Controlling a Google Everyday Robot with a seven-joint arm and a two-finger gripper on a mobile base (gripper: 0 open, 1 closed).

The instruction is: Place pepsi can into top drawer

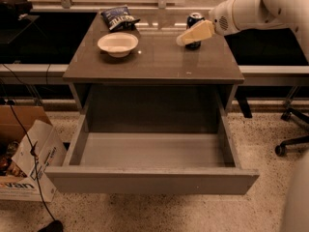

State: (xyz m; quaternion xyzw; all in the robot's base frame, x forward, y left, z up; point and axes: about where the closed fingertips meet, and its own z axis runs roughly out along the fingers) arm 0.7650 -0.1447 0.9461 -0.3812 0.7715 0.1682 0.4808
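Jaws in front of pepsi can [195,20], top drawer [152,180] open

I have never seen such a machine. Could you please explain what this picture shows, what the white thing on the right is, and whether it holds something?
This picture is taken by a camera that looks down at a grey cabinet from the front. The white thing is a robot arm reaching in from the upper right. Its pale tip is the gripper, the part that grasps things. It is right at the pepsi can, partly covering it. The can stands on the cabinet, and I cannot tell whether the gripper has grasped it. Also on the cabinet are a white bowl and a chip bag. Below, the top drawer is pulled open, with nothing visible inside. A cardboard box sits on the floor at the left.
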